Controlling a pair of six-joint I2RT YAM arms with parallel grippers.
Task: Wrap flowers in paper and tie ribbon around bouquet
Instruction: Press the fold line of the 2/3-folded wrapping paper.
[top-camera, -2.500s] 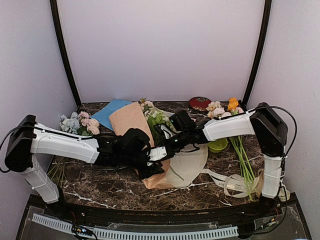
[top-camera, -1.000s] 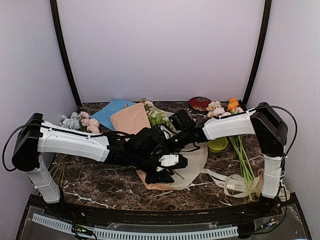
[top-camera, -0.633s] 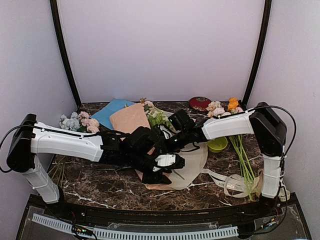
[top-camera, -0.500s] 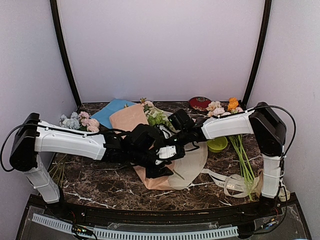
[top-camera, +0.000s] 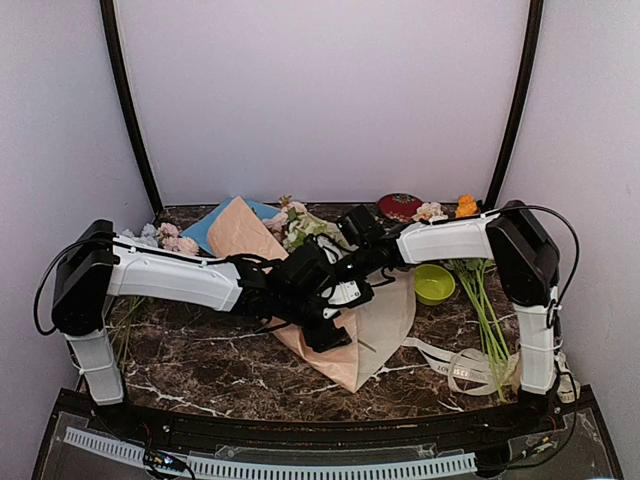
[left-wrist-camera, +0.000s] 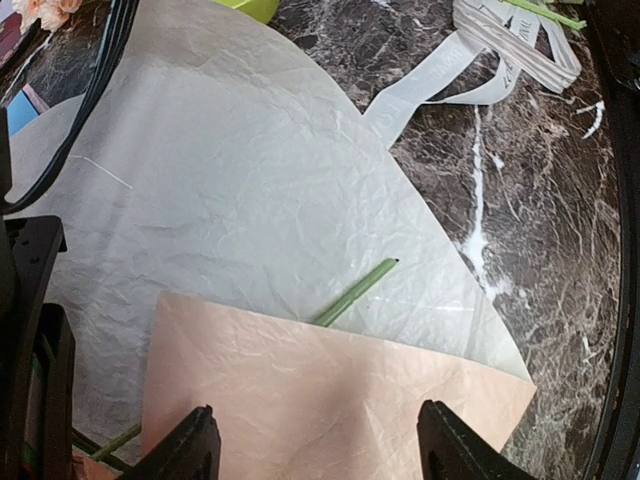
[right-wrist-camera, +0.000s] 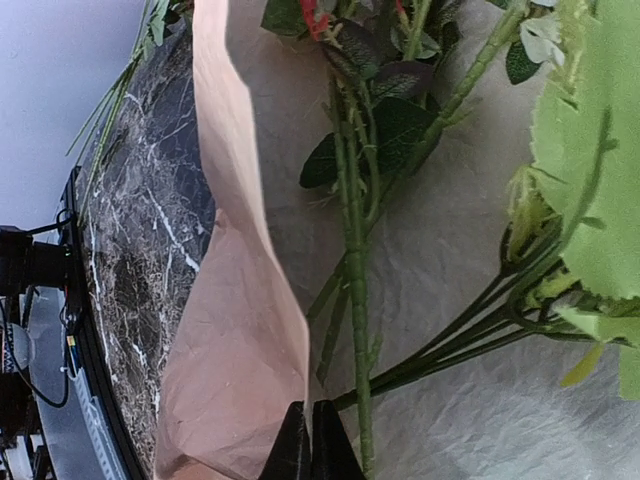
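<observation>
Shows the paper (top-camera: 340, 365) at the centre of the bench (top-camera: 200, 360), tan flap folded over paler beige, point toward 6 o'clock. Shows the flowers (top-camera: 300, 228) poking out at its 12 o'clock end. Finds left jaws and right jaws close together above the fold, left part open, right shut. Places the ribbon (top-camera: 465, 368) at 4 o'clock, a green bowl (top-camera: 433, 283) at 3 o'clock, a blue sheet (top-camera: 203, 230) at 11 o'clock.

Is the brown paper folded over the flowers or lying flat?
Partly folded: a tan flap of the paper lies over the stems; its pale inside is otherwise spread flat.
</observation>
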